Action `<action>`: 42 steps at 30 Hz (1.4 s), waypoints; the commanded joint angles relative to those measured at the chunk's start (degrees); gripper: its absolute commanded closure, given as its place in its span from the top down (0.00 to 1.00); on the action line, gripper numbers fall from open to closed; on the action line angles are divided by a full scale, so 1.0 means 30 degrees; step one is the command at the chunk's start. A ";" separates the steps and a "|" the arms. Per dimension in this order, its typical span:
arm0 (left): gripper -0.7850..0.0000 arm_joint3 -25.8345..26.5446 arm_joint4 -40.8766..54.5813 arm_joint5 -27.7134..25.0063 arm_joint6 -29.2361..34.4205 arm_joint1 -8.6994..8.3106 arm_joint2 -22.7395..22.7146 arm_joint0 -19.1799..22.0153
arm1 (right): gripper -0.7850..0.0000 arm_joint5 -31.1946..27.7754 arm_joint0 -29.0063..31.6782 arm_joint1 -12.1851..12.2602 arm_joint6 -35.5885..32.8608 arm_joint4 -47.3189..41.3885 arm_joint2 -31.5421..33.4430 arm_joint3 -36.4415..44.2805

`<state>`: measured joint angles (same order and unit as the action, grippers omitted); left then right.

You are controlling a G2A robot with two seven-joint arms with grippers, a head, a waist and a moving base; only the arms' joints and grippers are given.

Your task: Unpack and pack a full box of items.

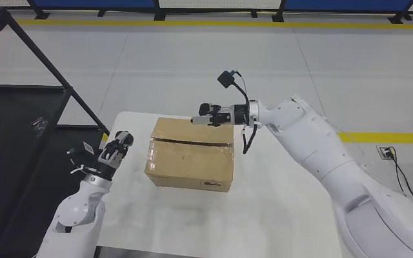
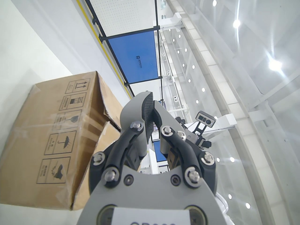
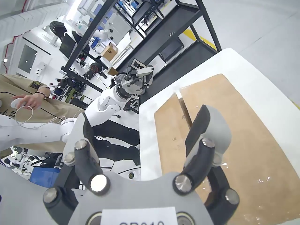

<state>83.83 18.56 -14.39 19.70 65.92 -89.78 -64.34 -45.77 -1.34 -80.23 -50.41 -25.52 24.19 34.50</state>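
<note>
Cardboard box (image 1: 190, 155) is sitting on the white table (image 1: 277, 206). It is brown, with its top flaps lying down, a dark slit between them, and clear tape shining across it. I am holding my right gripper (image 1: 197, 119) over the box's far top edge, fingers spread wide. My left gripper (image 1: 121, 139) is hanging beside the box, fingers pressed together.

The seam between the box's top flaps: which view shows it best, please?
The right wrist view: it looks closely down on the seam, showing the flaps slightly parted. The top view shows a thin dark line across the box; the left wrist view catches just its end at the box's edge.
</note>
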 commanded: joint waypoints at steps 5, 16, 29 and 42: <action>0.00 0.0092 0.0318 -0.0181 0.0136 -0.0010 -0.0306 -0.0333 | 1.00 0.6952 0.0595 -0.0420 0.0806 -0.0352 0.0088 0.1173; 0.00 -0.0064 0.0108 -0.0102 0.0530 -0.0003 -0.0262 -0.0290 | 1.00 1.2598 0.0807 -0.1413 -0.0722 0.0096 -0.0261 0.0574; 0.00 -0.0225 -0.0142 -0.0214 0.1055 -0.0063 -0.0554 -0.0367 | 1.00 1.2148 0.1307 -0.2353 -0.1038 -0.0190 0.0414 -0.1900; 0.00 -0.0570 -0.0385 -0.0213 0.1726 -0.0144 -0.0762 -0.0136 | 1.00 0.9711 0.2112 -0.1900 -0.2304 -0.1453 0.2398 -0.3829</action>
<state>82.21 17.46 -15.04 24.77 65.50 -92.04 -64.85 -16.51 4.79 -86.07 -57.48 -29.89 31.06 23.15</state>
